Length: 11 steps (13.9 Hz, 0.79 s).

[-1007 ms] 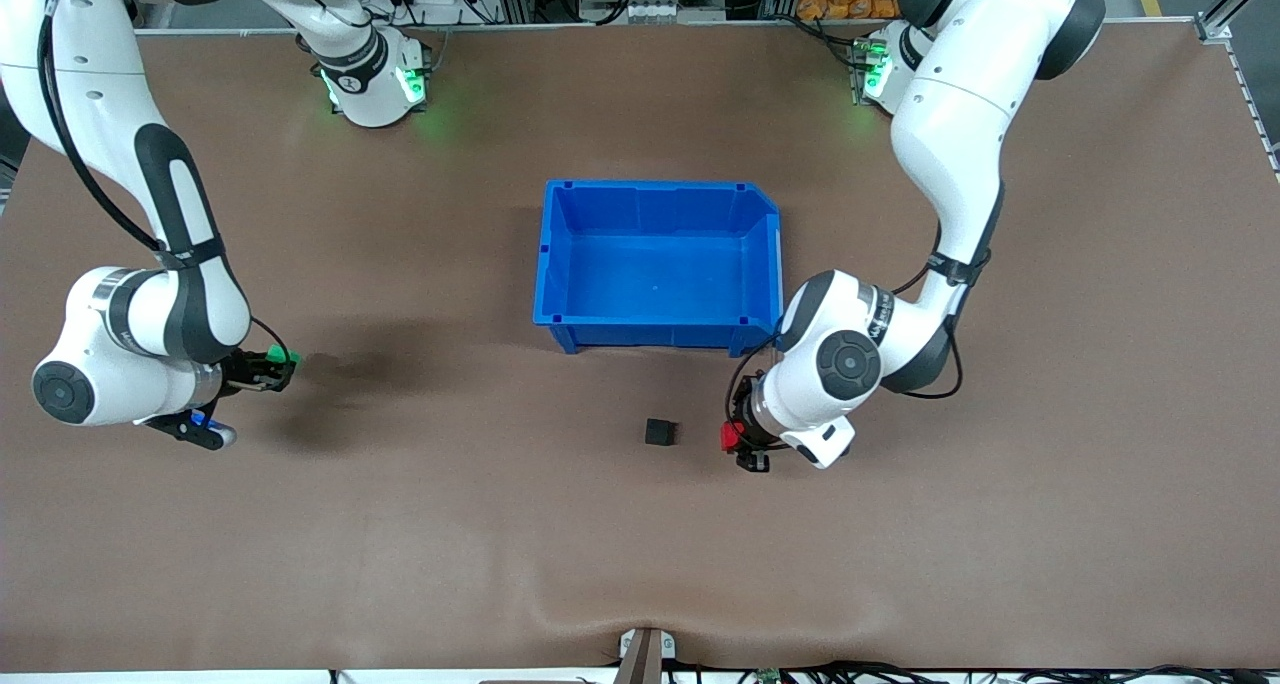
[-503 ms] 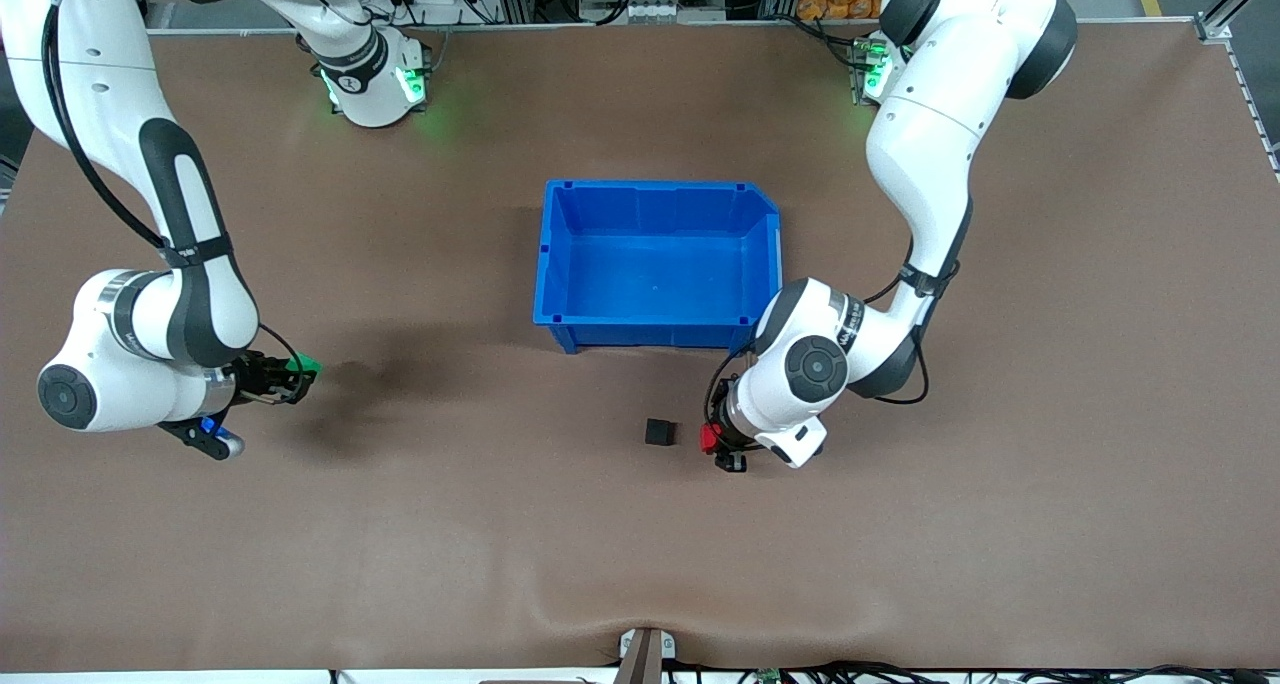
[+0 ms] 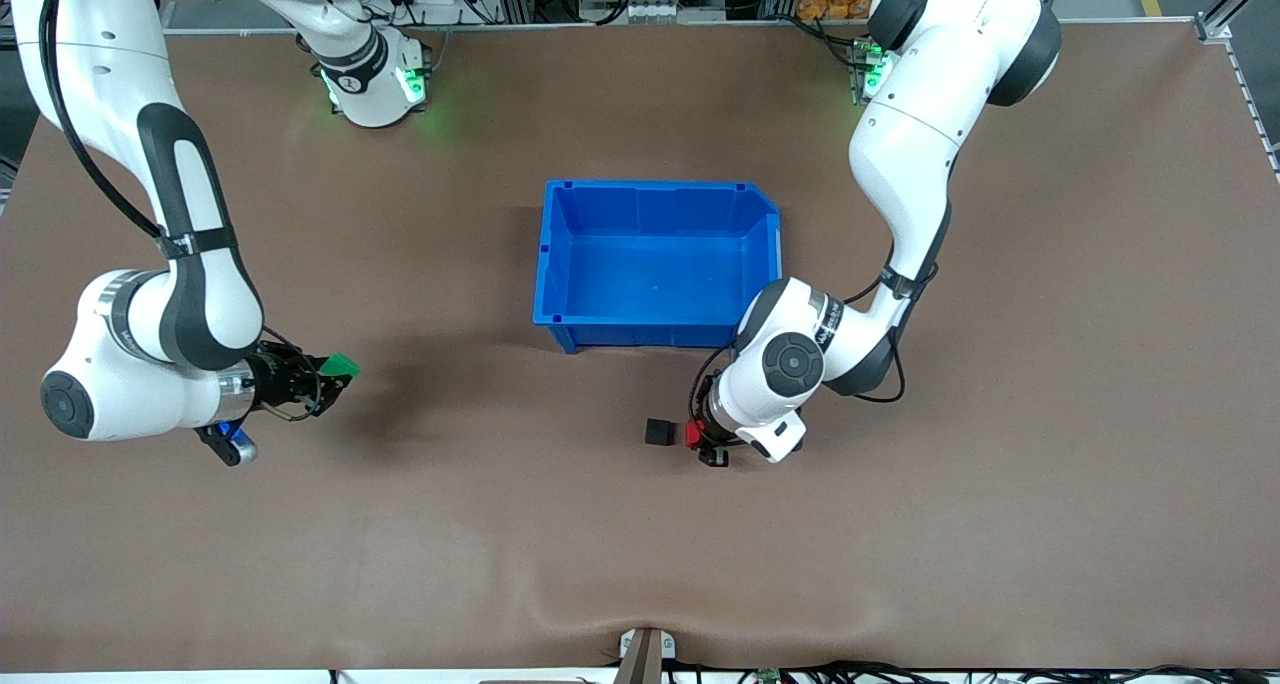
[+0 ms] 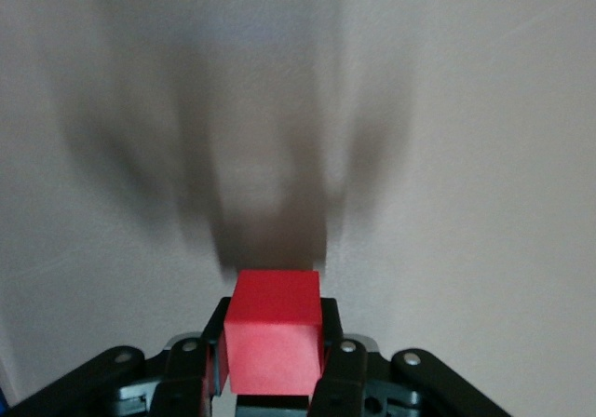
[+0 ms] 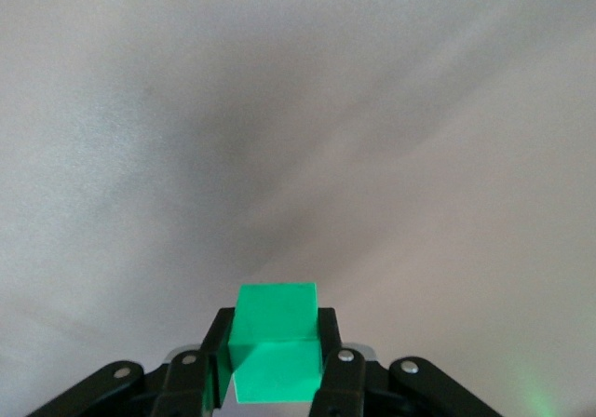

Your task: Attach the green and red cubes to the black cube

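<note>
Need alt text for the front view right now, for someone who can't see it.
The left tool holds the red cube right beside the black cube on the table, nearer the camera than the blue bin. The right tool holds the green cube over the table's right-arm end.

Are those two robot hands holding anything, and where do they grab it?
Yes. The left gripper pinches the red cube by two opposite side faces, beside the black cube. The right gripper pinches the green cube the same way.
</note>
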### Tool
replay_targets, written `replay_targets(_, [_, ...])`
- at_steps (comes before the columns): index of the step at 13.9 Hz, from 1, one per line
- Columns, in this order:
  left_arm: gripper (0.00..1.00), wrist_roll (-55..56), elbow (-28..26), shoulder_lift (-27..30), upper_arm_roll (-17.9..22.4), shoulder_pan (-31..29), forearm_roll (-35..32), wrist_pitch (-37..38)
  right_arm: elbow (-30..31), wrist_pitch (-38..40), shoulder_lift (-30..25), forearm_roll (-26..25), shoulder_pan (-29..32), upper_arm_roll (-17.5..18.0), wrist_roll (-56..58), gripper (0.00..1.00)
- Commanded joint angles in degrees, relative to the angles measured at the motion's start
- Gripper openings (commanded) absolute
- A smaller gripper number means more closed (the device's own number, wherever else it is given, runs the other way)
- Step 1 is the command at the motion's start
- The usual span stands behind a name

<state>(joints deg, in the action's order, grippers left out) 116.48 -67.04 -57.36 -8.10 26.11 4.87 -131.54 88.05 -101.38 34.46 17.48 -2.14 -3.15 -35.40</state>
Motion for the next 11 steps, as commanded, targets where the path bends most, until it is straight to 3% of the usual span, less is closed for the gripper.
replay_targets(1, [0.0, -0.2, 2.26, -1.7, 0.54, 1.04, 1.19, -0.21, -0.6, 0.57, -0.27, 1.25, -0.84, -0.28, -3.52, 0.0])
replay_targets(11, [0.0, -2.74, 2.35, -2.5, 0.36, 2.1, 1.19, -1.96, -4.03, -4.16, 2.72, 2.55, -4.62, -0.19, -19.52, 0.0])
